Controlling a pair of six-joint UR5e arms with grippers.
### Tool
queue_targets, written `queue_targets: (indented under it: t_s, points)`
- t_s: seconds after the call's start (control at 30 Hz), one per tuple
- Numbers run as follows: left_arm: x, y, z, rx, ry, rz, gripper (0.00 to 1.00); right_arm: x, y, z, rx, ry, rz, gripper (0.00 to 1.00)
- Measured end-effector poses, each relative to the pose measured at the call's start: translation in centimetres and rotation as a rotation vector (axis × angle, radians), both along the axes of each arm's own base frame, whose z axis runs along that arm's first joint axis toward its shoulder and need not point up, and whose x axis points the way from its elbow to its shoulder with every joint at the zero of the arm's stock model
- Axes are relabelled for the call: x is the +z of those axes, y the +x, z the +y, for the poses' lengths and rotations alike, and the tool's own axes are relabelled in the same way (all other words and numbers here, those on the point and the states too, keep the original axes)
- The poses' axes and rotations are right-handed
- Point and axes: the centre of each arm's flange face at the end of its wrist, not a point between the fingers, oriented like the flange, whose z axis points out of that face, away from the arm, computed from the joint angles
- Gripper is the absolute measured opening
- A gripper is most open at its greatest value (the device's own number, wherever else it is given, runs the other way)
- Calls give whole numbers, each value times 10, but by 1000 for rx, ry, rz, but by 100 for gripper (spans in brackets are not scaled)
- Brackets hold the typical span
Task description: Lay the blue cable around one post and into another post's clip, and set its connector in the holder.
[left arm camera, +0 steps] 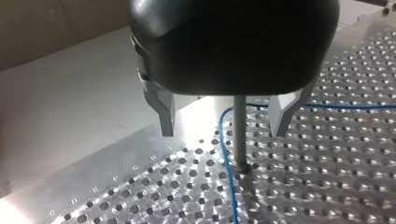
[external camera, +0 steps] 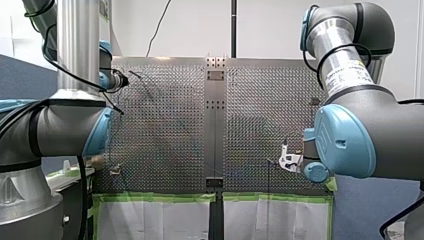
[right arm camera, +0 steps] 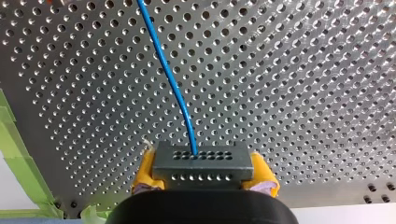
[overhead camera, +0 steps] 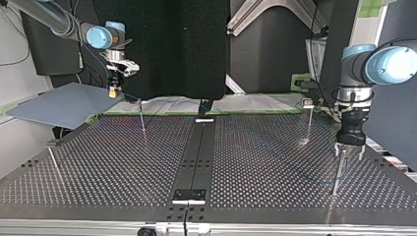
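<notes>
The blue cable [right arm camera: 173,88] runs from a dark grey connector [right arm camera: 201,161], and my right gripper [right arm camera: 203,176] is shut on that connector with its yellow pads [right arm camera: 145,172]. In the top view my right gripper [overhead camera: 114,91] hangs above the table's far edge at the left. My left gripper [left arm camera: 224,133] is open, its metal fingers [left arm camera: 164,112] on either side of a thin post [left arm camera: 239,135] without touching it. The cable [left arm camera: 227,158] bends around this post's base. In the top view my left gripper [overhead camera: 350,147] stands over this post [overhead camera: 337,172] at the right.
Other thin posts stand on the perforated table [overhead camera: 123,167]: one behind at the left [overhead camera: 142,122], one at the left edge [overhead camera: 53,160], and one with a clip on top [overhead camera: 308,104] behind my left gripper. A black bracket [overhead camera: 189,195] sits on the centre strip near the front.
</notes>
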Motion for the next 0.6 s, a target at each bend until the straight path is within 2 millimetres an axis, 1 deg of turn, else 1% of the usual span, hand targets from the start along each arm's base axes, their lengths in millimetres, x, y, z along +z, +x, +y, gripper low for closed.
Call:
queue_targets:
  t_s: [0.17,0.3,0.5,0.6]
  points:
    - [-10,-13,-5,-4,23,20,100,0,0,0,0,0,0,0]
    - [-13,-26,-12,-14,53,17,100,0,0,0,0,0,0,0]
    - [-13,-50,-29,-65,89,-13,100,0,0,0,0,-3,2,0]
    - [-19,-60,-37,-96,111,-8,100,0,0,0,0,-2,4,0]
